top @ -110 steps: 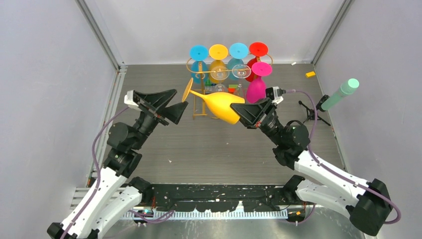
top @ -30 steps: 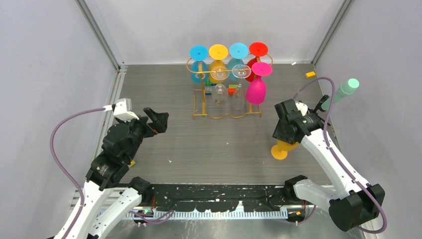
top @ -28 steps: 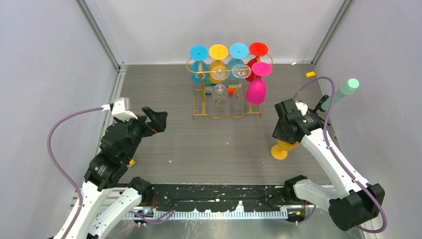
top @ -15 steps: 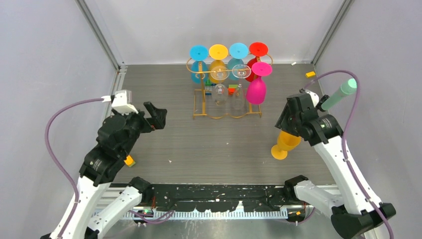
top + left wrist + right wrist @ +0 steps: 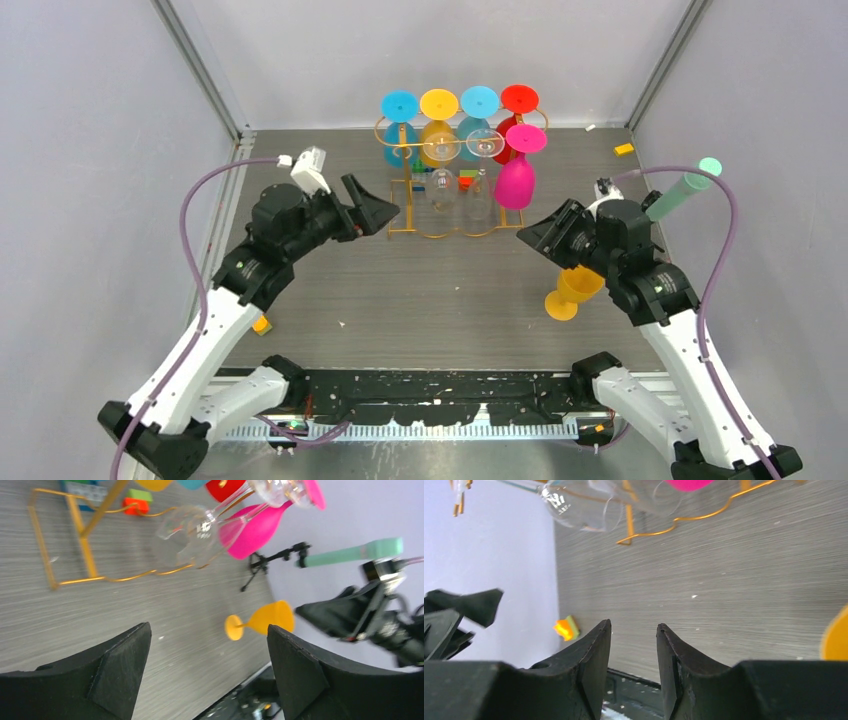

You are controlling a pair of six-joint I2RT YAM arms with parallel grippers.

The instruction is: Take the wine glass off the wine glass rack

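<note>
The gold wire wine glass rack (image 5: 405, 215) stands at the back centre with several coloured and two clear glasses (image 5: 463, 147) hanging upside down, a pink one (image 5: 515, 180) at its right. A yellow wine glass (image 5: 575, 288) stands on its foot on the table at the right, free of both grippers; it also shows in the left wrist view (image 5: 265, 620). My right gripper (image 5: 530, 230) is open and empty, just above and left of it, its jaws a little apart (image 5: 634, 625). My left gripper (image 5: 390, 212) is wide open and empty (image 5: 209, 627) by the rack's left side (image 5: 82, 550).
A teal cylinder on a small black tripod (image 5: 685, 190) stands at the right wall. A small orange block (image 5: 624, 149) lies at the back right, an orange-green block (image 5: 261, 323) near the left arm. Small coloured blocks (image 5: 465, 180) lie under the rack.
My right gripper has let go of the yellow glass, now standing on the table, and lifted toward the rack. My left arm has swung forward to the rack's left side.
</note>
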